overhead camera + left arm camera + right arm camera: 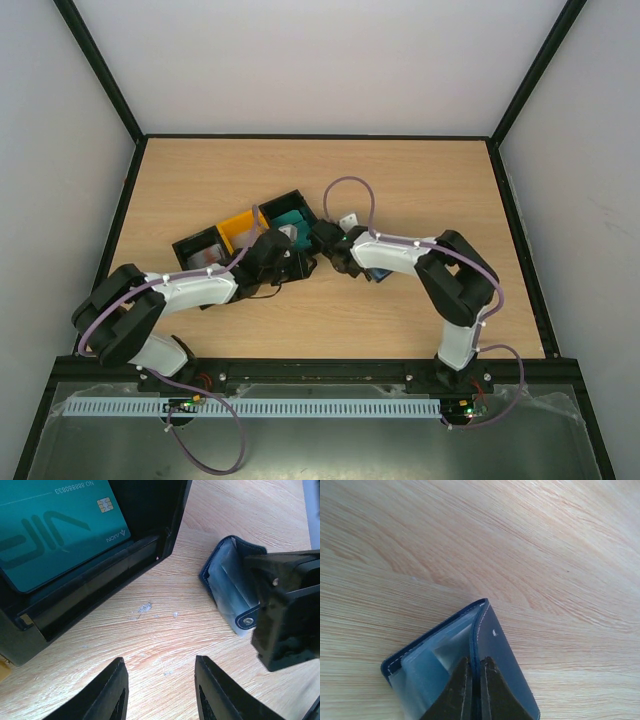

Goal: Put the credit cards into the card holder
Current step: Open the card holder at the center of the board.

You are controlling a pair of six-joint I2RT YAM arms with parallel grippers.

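The desk (400, 170) is viewed from overhead; the card holder (225, 575) (beyond the left claw (160, 662)) is shared by both wrist views.

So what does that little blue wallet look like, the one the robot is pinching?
The card holder is a small dark navy wallet, leathery-looking, with pale stitching along its edge. It's folded partly open, showing a greyish see-through pocket lining, and the left wrist view shows a round metal snap on its tab. The right gripper is shut on one flap. It's over the wooden table, a little way from the black tray. Whether any card is inside, I can't tell.
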